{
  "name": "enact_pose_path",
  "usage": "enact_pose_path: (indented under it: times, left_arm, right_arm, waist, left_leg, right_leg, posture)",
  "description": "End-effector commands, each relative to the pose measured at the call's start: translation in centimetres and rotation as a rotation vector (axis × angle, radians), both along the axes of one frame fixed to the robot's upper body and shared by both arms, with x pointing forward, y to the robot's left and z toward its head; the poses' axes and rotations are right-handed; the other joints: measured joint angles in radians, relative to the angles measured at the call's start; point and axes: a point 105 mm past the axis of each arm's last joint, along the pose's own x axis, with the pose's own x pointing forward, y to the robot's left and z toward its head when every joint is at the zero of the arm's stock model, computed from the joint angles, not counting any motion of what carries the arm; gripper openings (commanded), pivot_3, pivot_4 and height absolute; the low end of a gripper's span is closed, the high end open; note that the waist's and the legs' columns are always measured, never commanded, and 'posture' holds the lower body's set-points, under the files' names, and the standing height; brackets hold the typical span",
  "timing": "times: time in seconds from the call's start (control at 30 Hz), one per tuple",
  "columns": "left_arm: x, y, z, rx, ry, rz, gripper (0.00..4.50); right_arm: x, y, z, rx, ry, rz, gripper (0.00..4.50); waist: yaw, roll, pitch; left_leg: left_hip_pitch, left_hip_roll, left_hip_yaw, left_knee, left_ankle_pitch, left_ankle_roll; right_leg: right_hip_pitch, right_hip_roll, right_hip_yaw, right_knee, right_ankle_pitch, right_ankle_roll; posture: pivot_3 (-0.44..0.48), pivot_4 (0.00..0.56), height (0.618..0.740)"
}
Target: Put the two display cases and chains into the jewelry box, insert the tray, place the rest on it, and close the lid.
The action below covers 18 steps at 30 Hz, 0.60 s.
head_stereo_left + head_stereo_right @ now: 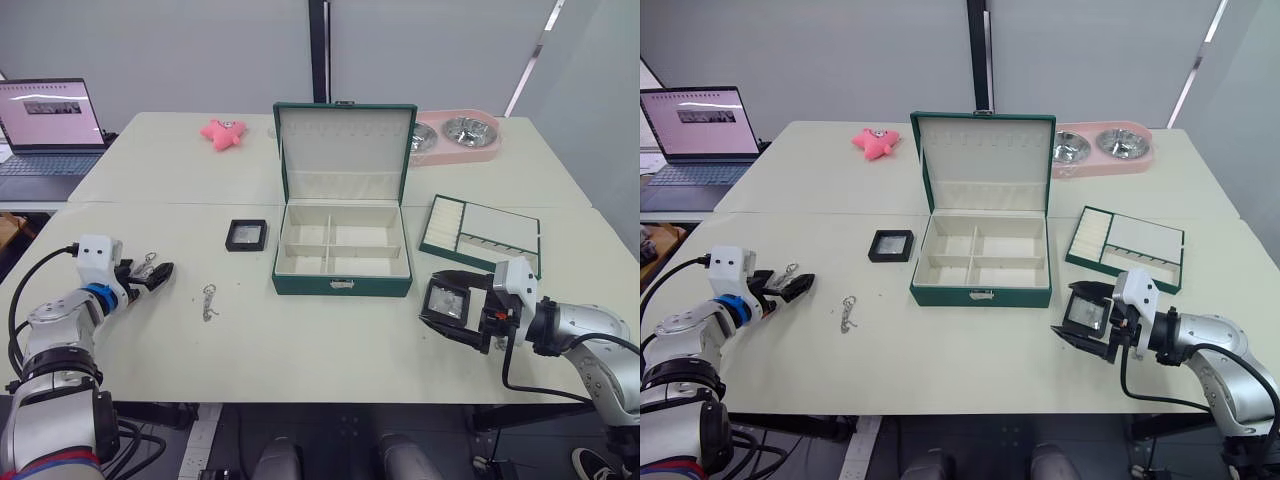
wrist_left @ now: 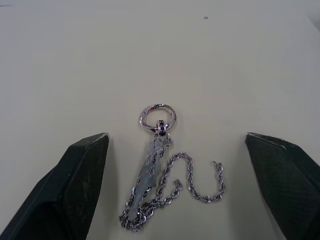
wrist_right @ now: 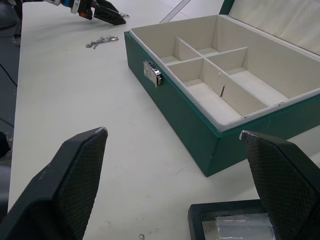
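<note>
The jewelry box (image 1: 342, 252) stands open mid-bench, its lid (image 1: 344, 150) upright; rigid and heavy, it should stay put. The tray (image 1: 482, 233) lies to its right, stiff and light, best lifted by its rim. One display case (image 1: 246, 235) lies left of the box; the other (image 1: 447, 301) sits below the spread fingers of the right claw (image 1: 452, 312), hard and slick, best pinched by its frame. The left claw (image 2: 180, 190), released, straddles one limp chain (image 2: 160, 187); the second chain (image 1: 209, 301) lies nearby. The pale bench (image 1: 300, 340) is smooth, with ample room.
</note>
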Motion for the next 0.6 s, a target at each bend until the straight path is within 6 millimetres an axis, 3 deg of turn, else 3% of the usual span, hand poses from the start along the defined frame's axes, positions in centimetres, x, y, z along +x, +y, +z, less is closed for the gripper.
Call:
enact_pose_path:
  times: [0.03, 0.13, 0.53, 0.6]
  left_arm:
    - [-1.1, 1.0, -1.1, 0.019, 0.061, 0.017, 4.49]
    - [-1.3, 1.0, -1.4, 0.006, 0.070, 0.023, 3.94]
    - [-2.0, 1.0, -2.7, -0.030, 0.077, 0.045, 0.24]
    - [-2.0, 1.1, -2.6, -0.035, 0.069, 0.051, 0.03]
  right_arm:
    - [-0.1, -0.1, 1.0, -0.007, -0.044, 0.009, 4.50]
    - [-0.1, -0.1, 0.9, -0.009, -0.042, 0.012, 4.50]
    - [0.0, -0.1, 0.7, -0.003, -0.033, 0.026, 4.50]
    - [0.0, -0.1, 0.7, -0.004, -0.031, 0.029, 4.50]
  waist:
    - [0.000, 0.000, 0.000]
    - [0.000, 0.000, 0.000]
    - [-0.007, 0.004, -0.002]
    - [-0.007, 0.005, -0.003]
  left_leg:
    - [0.000, 0.000, 0.000, 0.000, 0.000, 0.000]
    - [0.000, 0.000, 0.000, 0.000, 0.000, 0.000]
    - [0.002, 0.000, 0.001, 0.000, 0.000, 0.000]
    - [0.002, 0.000, 0.001, 0.000, 0.000, 0.000]
  right_leg:
    - [0.000, 0.000, 0.000, 0.000, 0.000, 0.000]
    - [0.000, 0.000, 0.000, 0.000, 0.000, 0.000]
    - [0.000, 0.001, 0.001, 0.003, 0.000, 0.000]
    - [0.000, 0.001, 0.001, 0.003, 0.000, 0.000]
  posture:
    - [0.000, 0.150, 0.740]
    - [0.000, 0.150, 0.740]
    - [0.000, 0.150, 0.740]
    - [0.000, 0.150, 0.740]
